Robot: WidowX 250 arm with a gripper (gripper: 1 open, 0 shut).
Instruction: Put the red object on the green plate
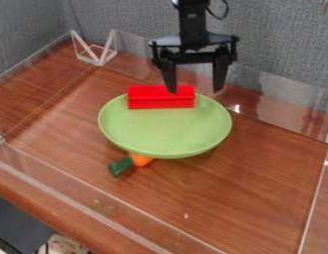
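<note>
The red object (pixel 161 95), a small bright red block, lies lengthwise on the far part of the green plate (pixel 166 131). My gripper (pixel 194 77) hangs fingers-down just behind and to the right of the block, above the plate's far rim. It is open, its two dark fingers (pixel 165 72) spread wide with nothing between them. The left finger stands close to the block's top edge; I cannot tell whether they touch.
A small orange-and-dark-green item (pixel 131 163) lies on the wooden table at the plate's near-left rim. Clear plastic walls (pixel 278 94) fence the table on all sides. A white wire stand (pixel 91 46) sits at the back left corner.
</note>
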